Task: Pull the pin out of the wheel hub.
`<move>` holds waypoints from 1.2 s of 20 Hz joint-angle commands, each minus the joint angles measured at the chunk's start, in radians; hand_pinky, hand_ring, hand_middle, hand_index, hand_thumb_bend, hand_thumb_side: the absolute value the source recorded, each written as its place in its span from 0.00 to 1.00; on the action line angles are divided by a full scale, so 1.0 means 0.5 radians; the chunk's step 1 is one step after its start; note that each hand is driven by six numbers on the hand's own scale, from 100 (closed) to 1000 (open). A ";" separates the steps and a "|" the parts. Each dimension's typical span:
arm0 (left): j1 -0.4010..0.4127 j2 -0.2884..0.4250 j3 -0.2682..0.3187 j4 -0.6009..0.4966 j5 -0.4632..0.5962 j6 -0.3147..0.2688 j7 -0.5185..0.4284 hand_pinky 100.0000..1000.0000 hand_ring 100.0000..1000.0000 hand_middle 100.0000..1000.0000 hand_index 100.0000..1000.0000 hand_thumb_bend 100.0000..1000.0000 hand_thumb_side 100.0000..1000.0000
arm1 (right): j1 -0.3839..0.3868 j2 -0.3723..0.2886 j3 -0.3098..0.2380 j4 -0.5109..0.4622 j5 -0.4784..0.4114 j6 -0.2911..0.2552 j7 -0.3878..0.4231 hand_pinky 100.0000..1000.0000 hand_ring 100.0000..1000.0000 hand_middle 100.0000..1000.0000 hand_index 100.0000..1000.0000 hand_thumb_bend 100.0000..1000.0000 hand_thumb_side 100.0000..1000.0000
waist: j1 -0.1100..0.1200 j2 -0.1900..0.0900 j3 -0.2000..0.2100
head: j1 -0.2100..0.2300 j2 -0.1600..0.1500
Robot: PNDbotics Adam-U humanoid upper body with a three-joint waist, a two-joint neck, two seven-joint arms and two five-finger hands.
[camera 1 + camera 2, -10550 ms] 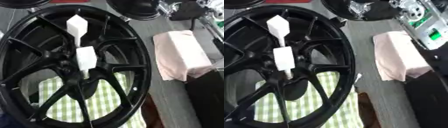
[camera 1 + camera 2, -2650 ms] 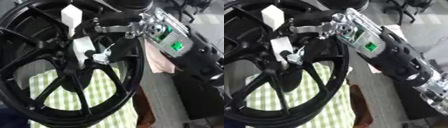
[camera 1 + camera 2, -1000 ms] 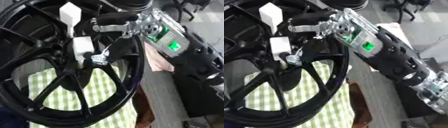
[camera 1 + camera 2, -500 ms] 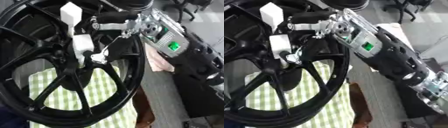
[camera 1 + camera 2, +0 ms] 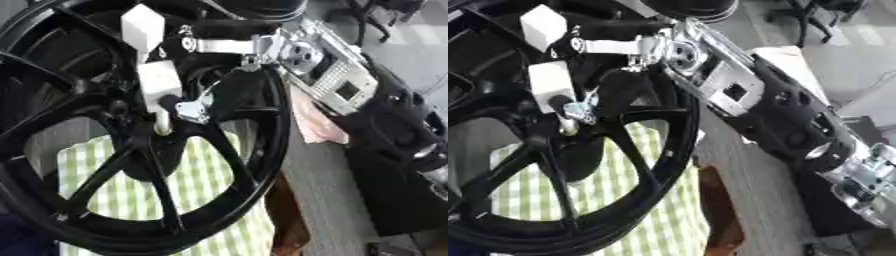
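1. Checked green-and-white cloth [image 5: 210, 190] lies nearest me on the table [image 5: 324, 195], showing through the lower spokes of the wheel hub [image 5: 131, 130], which stands tilted on it.

2. White and blocky, the pin [image 5: 159, 85] is still seated in the hub's centre, its thin lower end going down into the bore and a separate white block sticking up toward the rim. The pin is just starting to shift.

3. Over the last second my right hand [image 5: 194, 107] has crept in toward the pin: its silver fingertips [image 5: 579, 111] now sit just beside the lower white block, touching it. Ten seconds back the arm was not over the wheel at all. I judge the reach is over, with the grasp under way.

4. How firmly those fingers have closed on the pin I cannot tell; black hub metal hides the contact.

5. Farther back, the right arm [image 5: 754, 105] slants down from the upper right across the rim, wrist bent inward.

6. My left hand shows nowhere.
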 commanded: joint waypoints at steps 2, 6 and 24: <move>-0.013 0.006 0.003 -0.038 0.006 -0.003 -0.007 0.92 0.72 0.58 0.77 0.04 0.73 | -0.035 -0.033 -0.075 -0.024 -0.104 -0.017 -0.029 0.81 0.81 0.14 0.39 0.00 0.50 | 0.025 -0.056 -0.004 | -0.009 0.011; -0.013 0.004 0.006 -0.038 0.014 -0.005 -0.007 0.92 0.72 0.58 0.77 0.04 0.73 | -0.016 -0.017 -0.169 -0.024 -0.222 -0.007 -0.056 0.82 0.83 0.12 0.38 0.00 0.55 | 0.037 -0.074 -0.007 | -0.012 0.011; 0.024 0.000 0.117 -0.038 -0.023 -0.036 0.105 0.92 0.72 0.58 0.77 0.04 0.72 | 0.684 -0.321 -1.029 0.207 -0.535 0.124 -0.556 0.86 0.87 0.15 0.44 0.00 0.42 | 0.126 -0.068 -0.150 | 0.255 -0.063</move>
